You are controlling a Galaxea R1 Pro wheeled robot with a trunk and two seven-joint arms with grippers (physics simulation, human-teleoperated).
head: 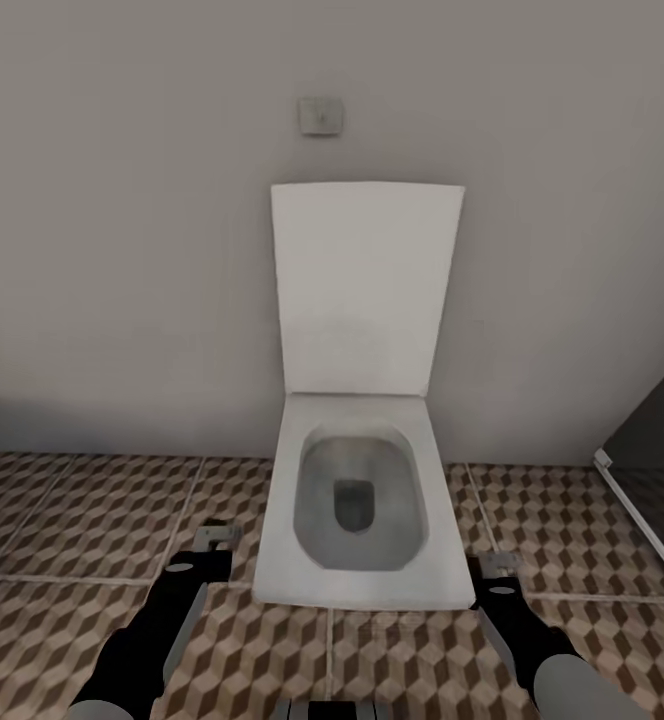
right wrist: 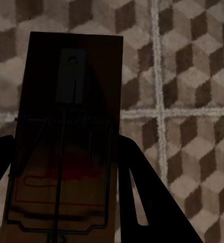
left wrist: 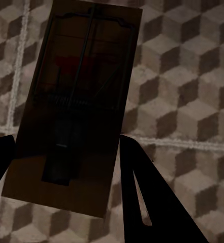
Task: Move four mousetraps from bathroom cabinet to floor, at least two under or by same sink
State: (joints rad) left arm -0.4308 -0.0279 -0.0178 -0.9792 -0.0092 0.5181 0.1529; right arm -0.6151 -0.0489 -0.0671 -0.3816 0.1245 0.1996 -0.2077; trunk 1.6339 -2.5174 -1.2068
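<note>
My left gripper (left wrist: 66,157) is shut on a mousetrap (left wrist: 76,101), a brown wooden slab with a dark wire bar and spring, held above the cube-patterned bathroom floor (left wrist: 182,76). My right gripper (right wrist: 66,162) is shut on a second mousetrap (right wrist: 66,126) over the same tiles (right wrist: 192,76). In the head view the left gripper (head: 215,540) hangs low to the left of a toilet and the right gripper (head: 494,570) low to its right, both above the bathroom floor (head: 92,520). The cabinet and the bathroom sink are out of view.
A white square toilet (head: 362,500) with its lid up stands against the grey wall (head: 122,250), directly ahead between my arms. A flush plate (head: 320,115) sits on the wall above it. A dark panel with a pale edge (head: 652,450) stands at the right.
</note>
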